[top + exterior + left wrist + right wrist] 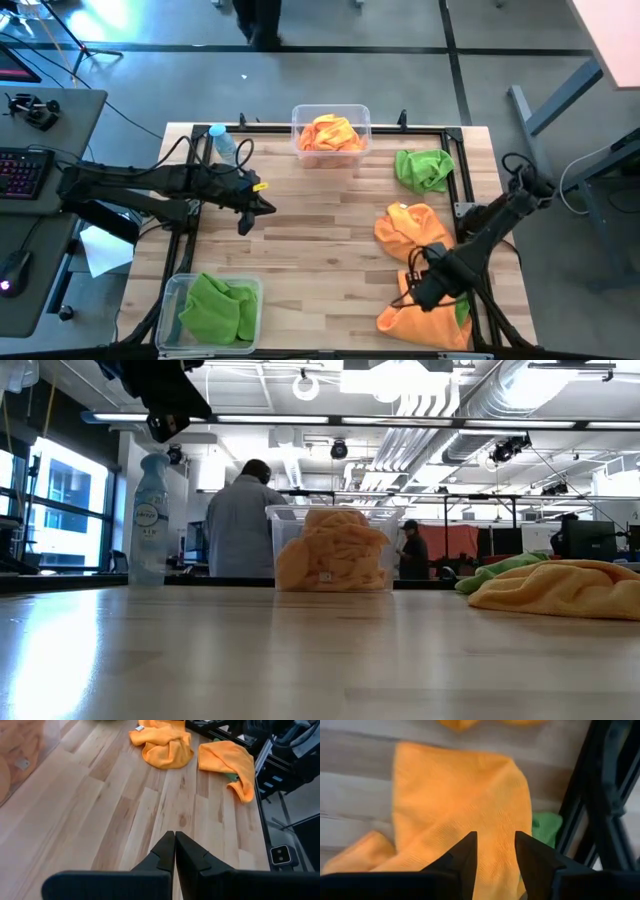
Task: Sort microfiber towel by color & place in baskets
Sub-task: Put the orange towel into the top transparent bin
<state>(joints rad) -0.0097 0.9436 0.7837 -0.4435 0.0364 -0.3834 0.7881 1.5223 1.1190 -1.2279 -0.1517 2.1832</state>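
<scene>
Left gripper [247,212] hovers above bare wooden table [320,250], fingers pressed together, empty. Clear plastic tub [172,300] at near left holds green towels [220,307]; far tub [331,112] holds orange towels [331,133]. Right gripper [428,290] — fingers slightly parted — over loose orange microfiber towel [465,805] at near right; green cloth [546,827] peeks beneath.

A clear basket [331,113] at the table's far edge holds orange towels [329,134]; a second basket [178,290] at the near left corner holds green towels [220,308]. A bottle [223,141] stands near the far left. Loose on the right are a green towel [422,169] and two orange towels [412,229] [418,316]. The left gripper [247,218] hangs mid-table; the right gripper [426,290] is over the near orange towel.
</scene>
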